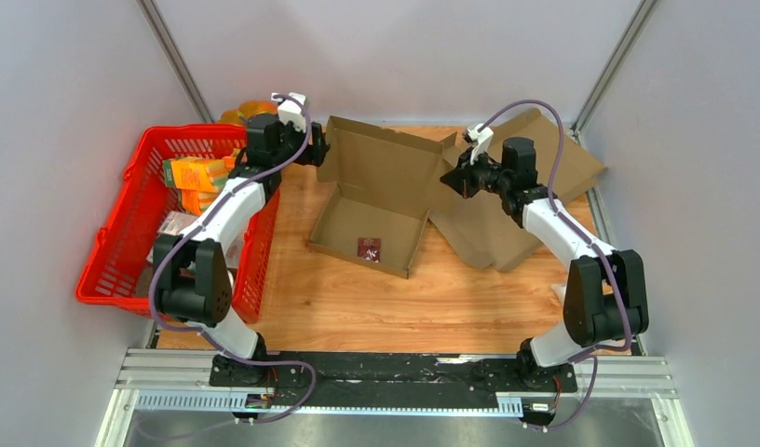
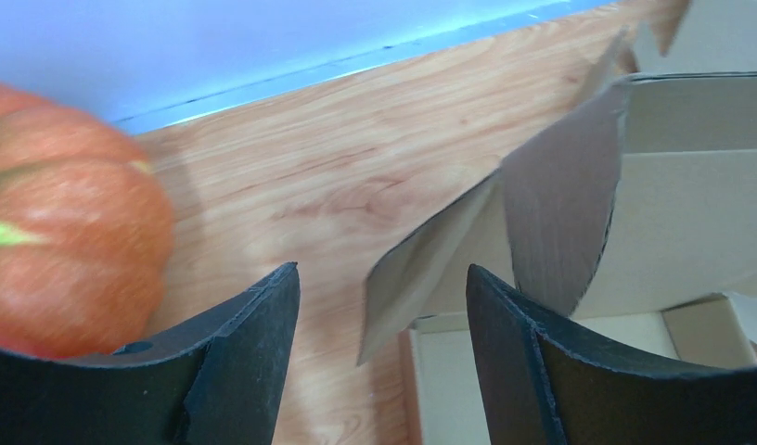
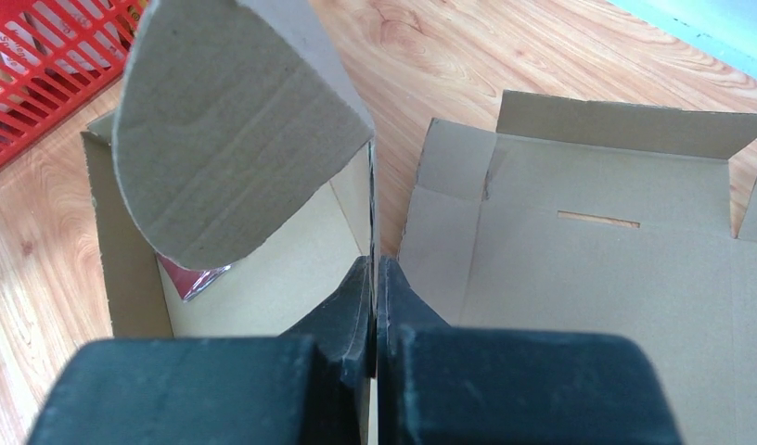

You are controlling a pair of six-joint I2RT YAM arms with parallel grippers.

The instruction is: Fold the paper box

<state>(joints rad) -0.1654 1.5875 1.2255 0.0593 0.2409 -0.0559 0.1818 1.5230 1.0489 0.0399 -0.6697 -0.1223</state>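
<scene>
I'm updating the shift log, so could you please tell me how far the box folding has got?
Done: the paper box has its tray walls raised, with a red packet inside. In hand: the right end effector is shut on the box's right side; the left end effector is open around a lid flap. Left: closing the lid and tucking it.

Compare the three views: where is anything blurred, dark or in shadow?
Left wrist: the pumpkin is smeared and soft. Right wrist: the paper box is sharp, the near fingers dark. Top external: even light, soft shadows.
</scene>
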